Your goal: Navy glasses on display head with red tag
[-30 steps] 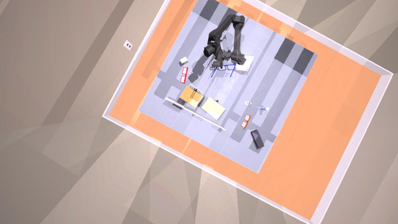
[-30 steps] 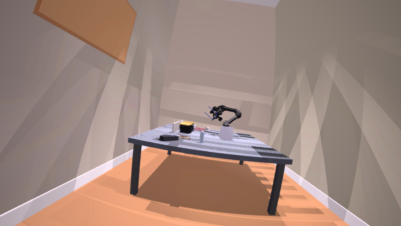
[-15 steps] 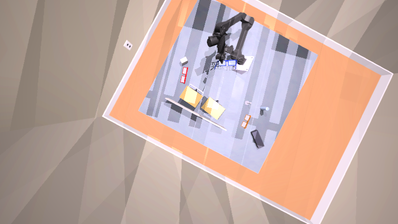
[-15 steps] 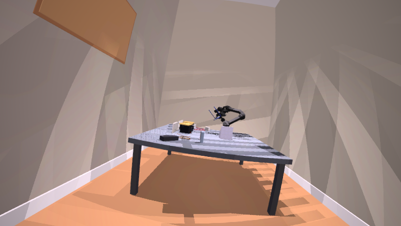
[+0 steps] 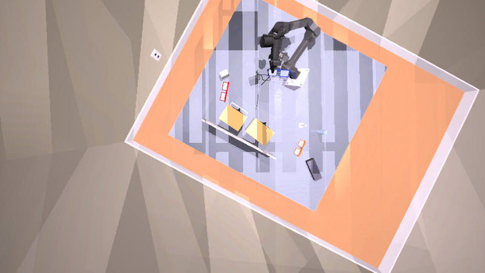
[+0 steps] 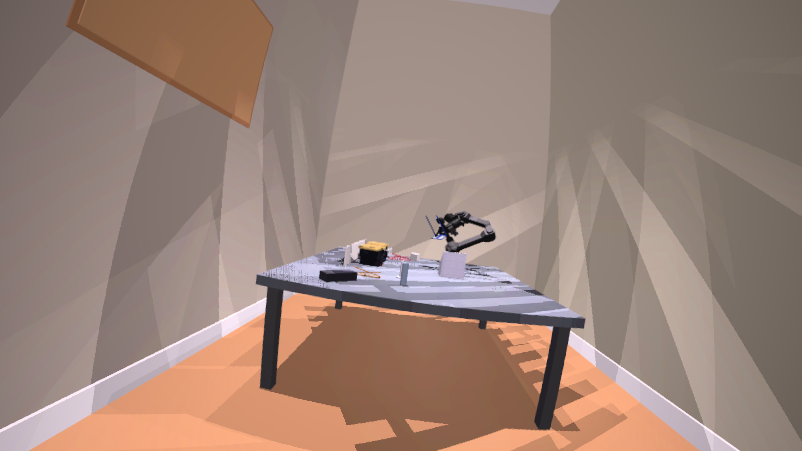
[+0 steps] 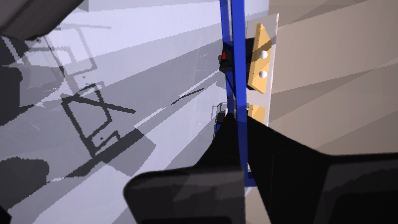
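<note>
From the top view, I log a small white block (image 5: 224,73) (image 6: 414,256) and red-framed glasses (image 5: 228,86) (image 6: 399,258) at left on the grey desk (image 5: 332,91) (image 6: 414,305). Below centre, a long pale upright panel (image 5: 238,138) (image 6: 355,250) (image 7: 274,39) stands behind two yellow-topped black display heads. The left head (image 5: 232,117) (image 7: 257,114) has white-framed glasses (image 5: 239,104) at its front; the right head (image 5: 259,131) (image 6: 371,256) (image 7: 259,61) shows the red tag in the wrist view and carries no glasses. Above centre, my black jointed arm (image 5: 293,24) (image 6: 470,242) positions the jaws, closed firmly on the navy glasses (image 5: 288,71) (image 6: 440,236) (image 7: 239,49). The glasses are raised off the desk, well apart from both heads. Lower right: orange-framed glasses (image 5: 304,144) (image 6: 369,272), a dark rectangular box (image 5: 314,169) (image 6: 337,275) and a pale blue cylinder (image 5: 322,132) (image 6: 404,274).
</note>
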Motion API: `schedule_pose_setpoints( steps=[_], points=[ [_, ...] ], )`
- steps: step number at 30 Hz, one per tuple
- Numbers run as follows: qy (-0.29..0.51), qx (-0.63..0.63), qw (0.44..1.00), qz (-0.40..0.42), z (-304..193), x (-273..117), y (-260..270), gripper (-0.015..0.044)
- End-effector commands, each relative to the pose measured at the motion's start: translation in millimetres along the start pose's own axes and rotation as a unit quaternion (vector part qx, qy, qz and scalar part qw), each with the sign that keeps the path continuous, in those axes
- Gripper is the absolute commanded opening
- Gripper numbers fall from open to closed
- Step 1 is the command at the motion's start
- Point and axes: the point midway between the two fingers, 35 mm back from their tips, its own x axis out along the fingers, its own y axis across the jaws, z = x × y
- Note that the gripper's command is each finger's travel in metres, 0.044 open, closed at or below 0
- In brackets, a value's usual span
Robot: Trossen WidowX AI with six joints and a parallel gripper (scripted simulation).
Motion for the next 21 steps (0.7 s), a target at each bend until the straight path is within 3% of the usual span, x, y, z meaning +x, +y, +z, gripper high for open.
schedule_pose_setpoints(
  steps=[1,21],
  points=[
    [0.017,-0.022,1.0,-0.005,4.1,-3.4,1.2,0.0],
    [0.005,-0.005,1.0,-0.001,1.0,-1.0,0.6,0.0]
  ],
)
